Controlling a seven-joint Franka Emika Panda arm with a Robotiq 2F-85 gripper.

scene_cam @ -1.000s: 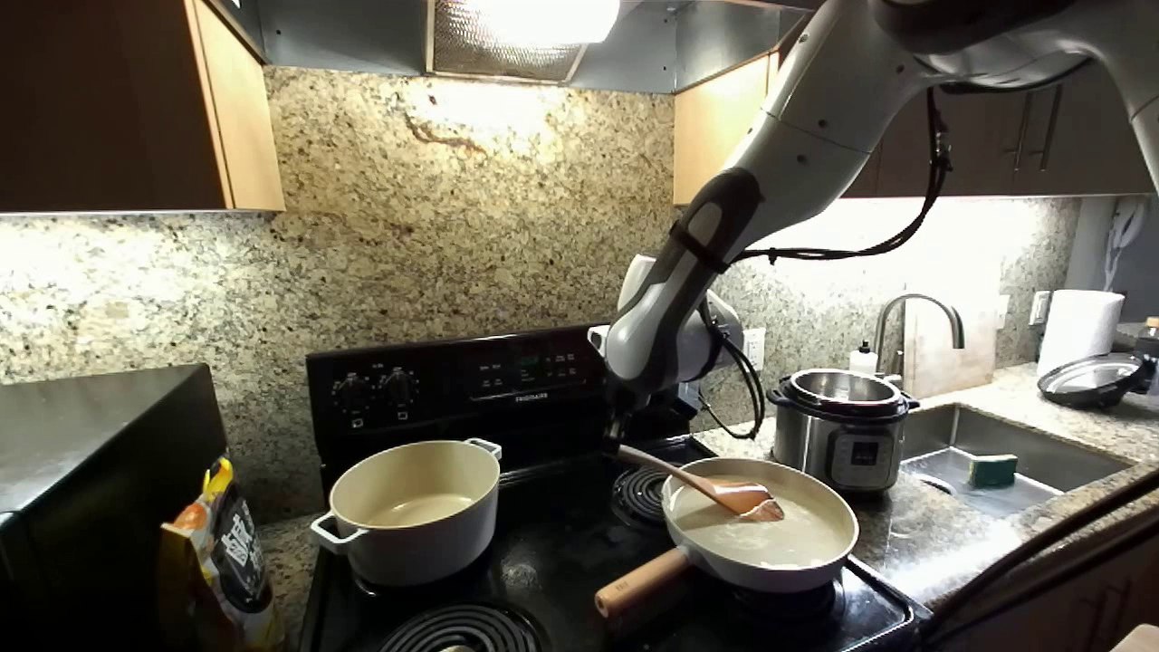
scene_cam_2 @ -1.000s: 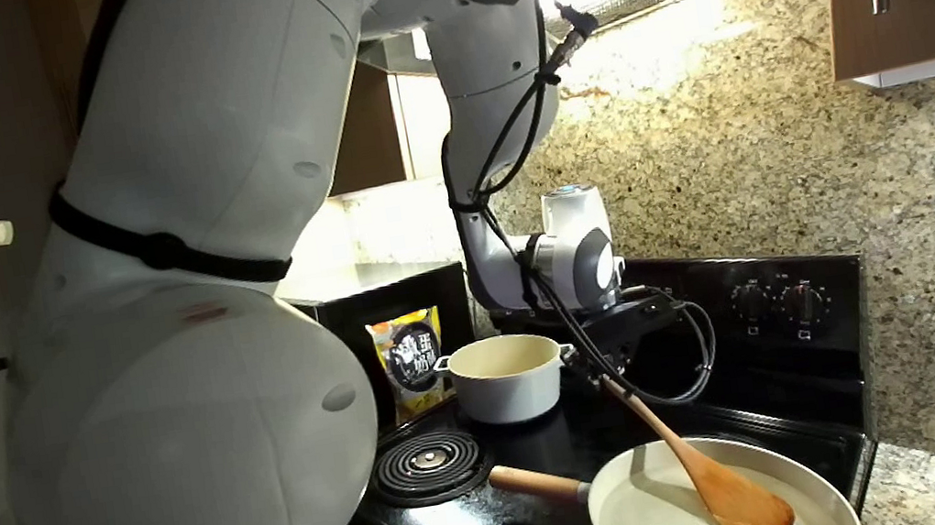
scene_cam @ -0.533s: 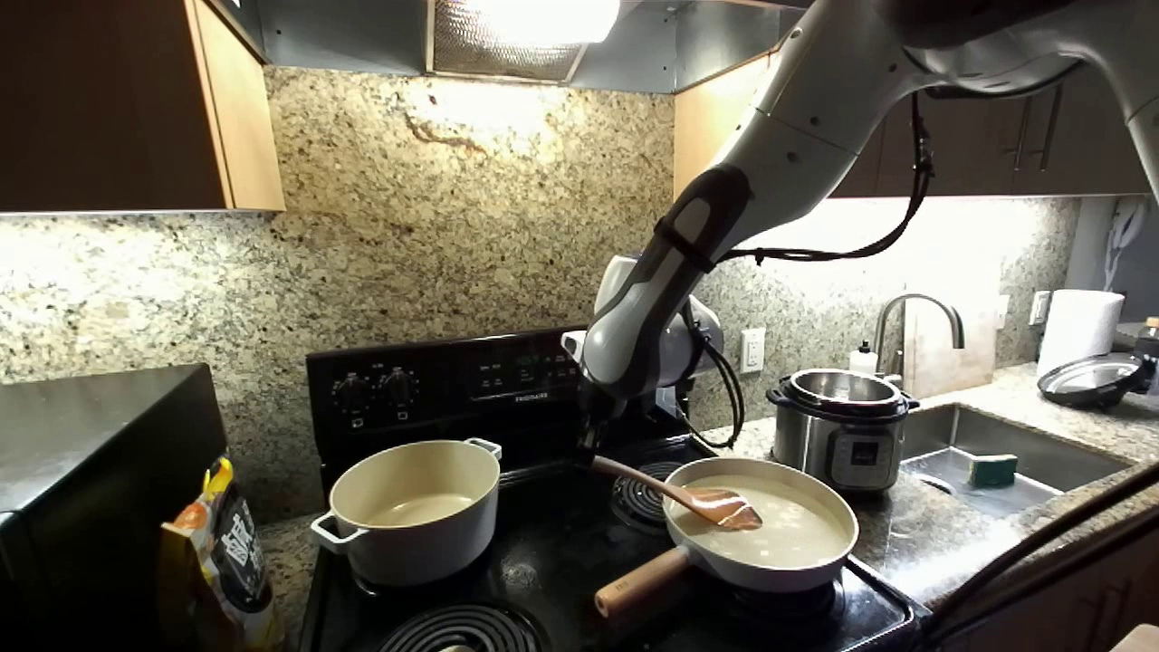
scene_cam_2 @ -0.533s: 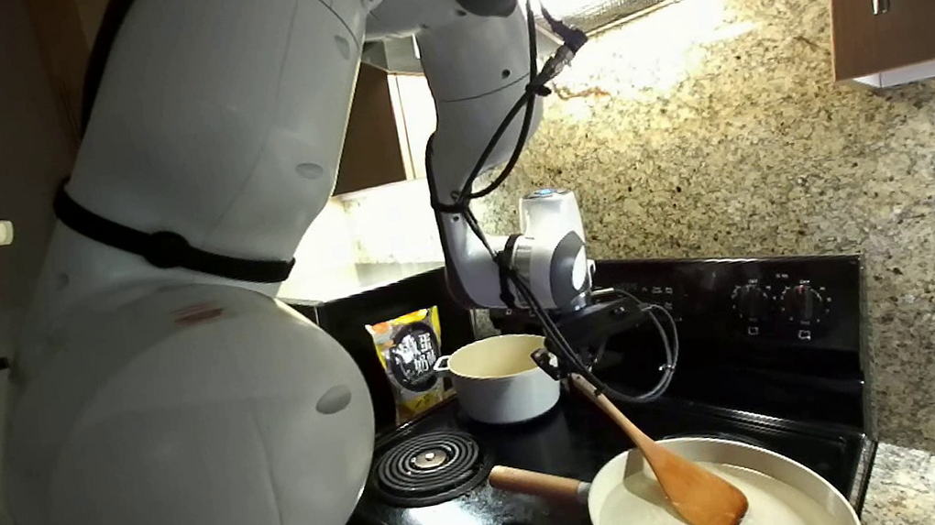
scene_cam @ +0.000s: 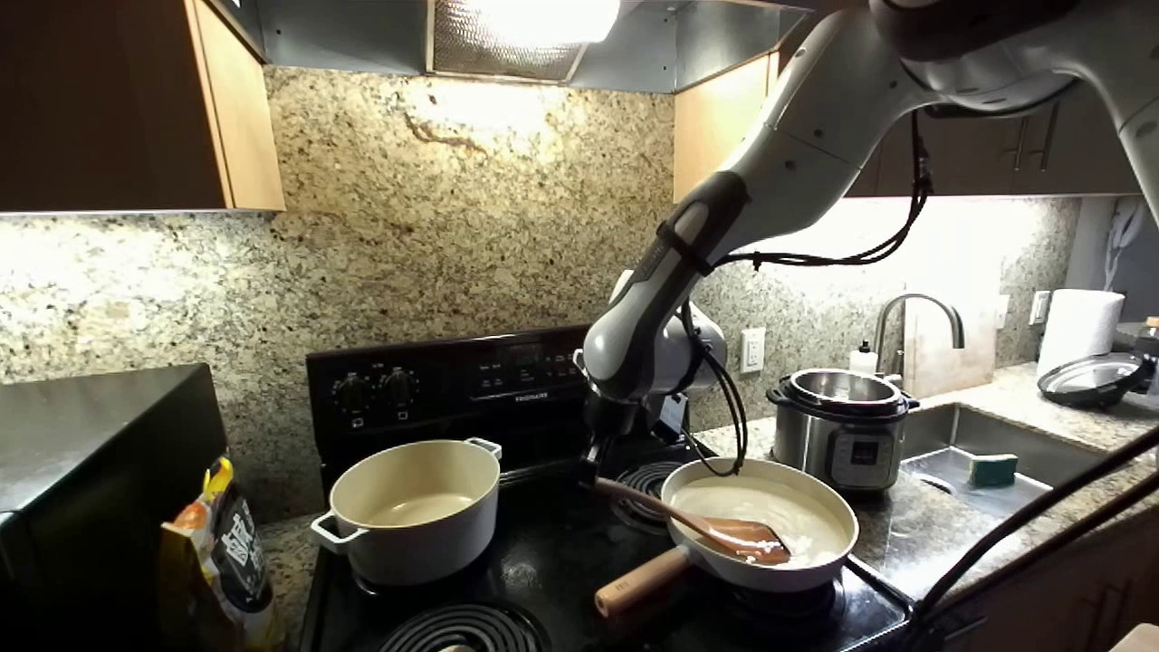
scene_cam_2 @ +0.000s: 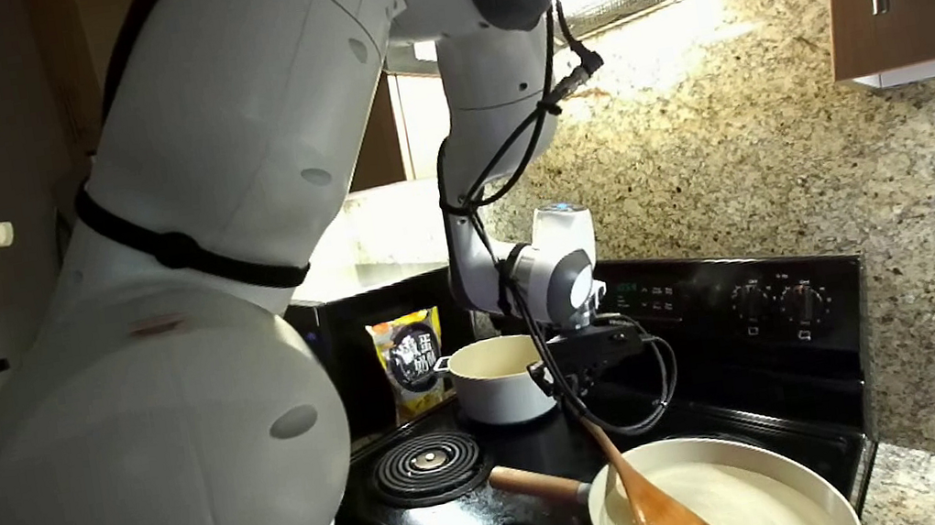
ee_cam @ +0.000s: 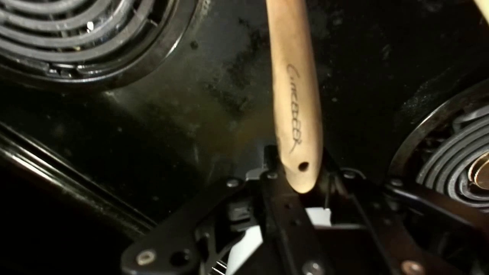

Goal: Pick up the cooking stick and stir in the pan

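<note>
A: Position of the cooking stick point(scene_cam_2: 641, 496)?

B: Tilted, as both exterior views show: flat blade low inside the pan point(scene_cam: 756, 580), over the pale liquid point(scene_cam_2: 776, 499), handle slanting up and out across the rim. Pale streaks mark the blade; contact between blade and pan floor cannot be told.

A: State of the pincer point(ee_cam: 299, 162)?

B: Pinching the cooking stick near the upper end of its handle. In the wrist view the jaws stand close on either side of the wood; the rounded tip, pierced by a small hole, lies back between them. Dark lettering runs along the handle.

A: Supports?

B: The pan sits on the black stove point(scene_cam: 552, 580), its thick light-wood handle directed toward a coil burner point(scene_cam_2: 431, 472); curved swirls mark the liquid's surface. On the same stove, well apart from the pan: a two-handled cream pot point(scene_cam: 448, 543).

A: Surroundings?

B: A steel cooker point(scene_cam: 842, 433) with dark rim, on the speckled table point(scene_cam: 924, 543) just beside the stove; near it, a sink point(scene_cam: 996, 435) holding a green sponge point(scene_cam: 993, 470). Near the pot, a printed bag point(scene_cam_2: 410, 361) stands upright. The white arm point(scene_cam: 797, 181) overhangs the stove.
</note>
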